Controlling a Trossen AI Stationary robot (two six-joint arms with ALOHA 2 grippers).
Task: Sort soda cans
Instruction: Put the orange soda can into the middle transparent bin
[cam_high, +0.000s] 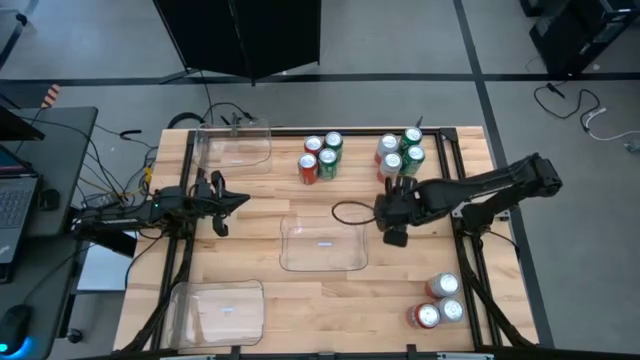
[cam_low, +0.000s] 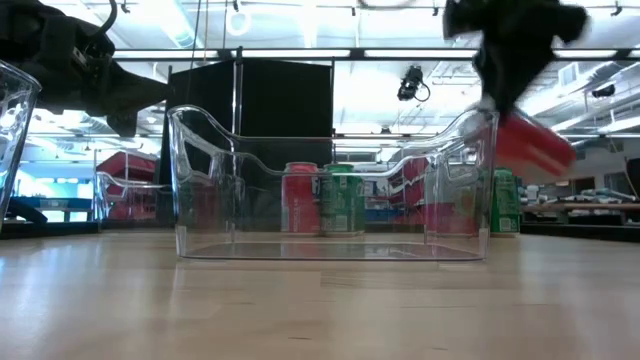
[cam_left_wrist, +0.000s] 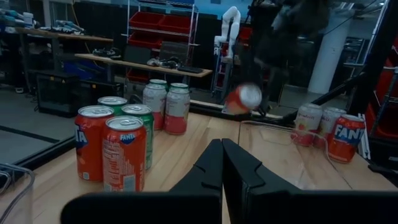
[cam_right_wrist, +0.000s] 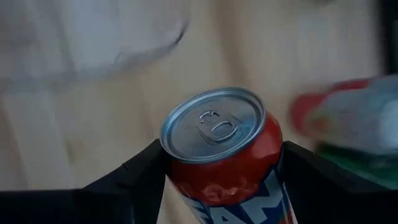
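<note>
My right gripper (cam_high: 396, 212) hangs above the table just right of the middle clear tray (cam_high: 322, 243) and is shut on a red soda can (cam_right_wrist: 224, 149). The same can shows tilted in the low view (cam_low: 535, 145) and blurred in the left wrist view (cam_left_wrist: 242, 98). My left gripper (cam_left_wrist: 222, 165) is shut and empty at the table's left side (cam_high: 222, 205). Two red and two green cans (cam_high: 322, 157) stand at the far edge. Beside them stand silver-white and green cans (cam_high: 400, 155). Three more cans (cam_high: 440, 302) stand near right. My right gripper pinches the red can by its side wall, just below the silver top (cam_right_wrist: 217, 177), one finger (cam_right_wrist: 134, 174) on each side. The fingers come from above. The can is lifted clear of the table and tilted.
A second clear tray (cam_high: 235, 145) sits at the far left and a third (cam_high: 220, 310) at the near left. A dark cable (cam_high: 350, 210) loops in the air from my right gripper near the middle tray. Bare wood lies between the trays and along the near edge.
</note>
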